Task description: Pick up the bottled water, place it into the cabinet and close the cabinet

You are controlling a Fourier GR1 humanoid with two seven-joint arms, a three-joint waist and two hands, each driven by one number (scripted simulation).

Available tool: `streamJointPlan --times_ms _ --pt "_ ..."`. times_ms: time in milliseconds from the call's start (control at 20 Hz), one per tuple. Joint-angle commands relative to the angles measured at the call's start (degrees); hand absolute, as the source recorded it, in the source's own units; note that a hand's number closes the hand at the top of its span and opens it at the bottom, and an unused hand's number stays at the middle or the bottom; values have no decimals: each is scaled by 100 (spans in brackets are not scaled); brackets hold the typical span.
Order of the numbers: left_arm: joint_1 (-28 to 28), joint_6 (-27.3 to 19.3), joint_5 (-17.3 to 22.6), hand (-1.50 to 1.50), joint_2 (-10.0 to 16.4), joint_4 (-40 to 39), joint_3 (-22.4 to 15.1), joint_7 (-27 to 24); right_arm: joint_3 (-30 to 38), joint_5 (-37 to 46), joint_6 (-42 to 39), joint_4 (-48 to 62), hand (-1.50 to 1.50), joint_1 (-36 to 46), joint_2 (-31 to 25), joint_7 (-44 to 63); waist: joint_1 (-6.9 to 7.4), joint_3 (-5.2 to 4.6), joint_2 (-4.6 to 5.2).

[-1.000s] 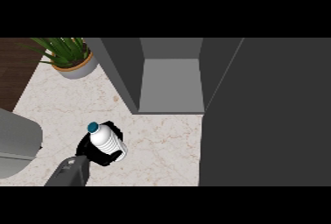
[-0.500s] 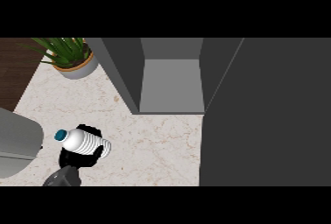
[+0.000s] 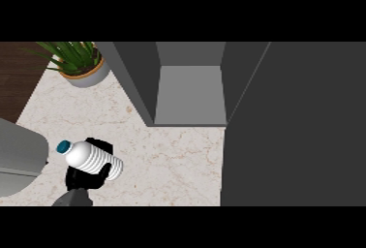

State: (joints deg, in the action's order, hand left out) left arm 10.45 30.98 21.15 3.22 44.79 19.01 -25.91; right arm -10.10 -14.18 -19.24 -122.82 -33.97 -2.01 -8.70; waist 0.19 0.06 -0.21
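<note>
Head view, single camera: faces steeply down onto counter (image 3: 178, 155), close range; open cabinet (image 3: 190, 92) at frame top

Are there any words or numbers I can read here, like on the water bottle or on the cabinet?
None: no words, numbers or signs show anywhere.
The bottled water, held in the left hand: plain white ribbed sides and a teal cap, no label.
The cabinet: plain grey, no writing.
The plant pot and the counter: no writing.
</note>
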Motion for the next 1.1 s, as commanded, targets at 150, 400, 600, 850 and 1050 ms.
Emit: streamJointPlan --times_ms 150,400,600,850,1050 --pt "-528 -403 406 150 -181 1822 -477 1160 -187 112 -62 46 -150 -243 32 -260 -21 -1 2" --pt "-587 -1630 791 150 -319 2768 -1667 1343 -459 208 195 -176 -150 -173 142 23 -27 -2 -3" --pt "-376 -2293 569 150 -321 3038 -2199 1171 -206 -23 99 64 -150 115 27 33 -32 -4 9" --pt "498 -3268 610 150 -322 2833 -2649 1208 -471 193 186 152 -150 53 99 3 -74 -6 17" --pt "833 -4139 482 150 -322 3008 -3154 1487 -344 -64 155 -39 -150 -99 -17 106 -83 -5 16"
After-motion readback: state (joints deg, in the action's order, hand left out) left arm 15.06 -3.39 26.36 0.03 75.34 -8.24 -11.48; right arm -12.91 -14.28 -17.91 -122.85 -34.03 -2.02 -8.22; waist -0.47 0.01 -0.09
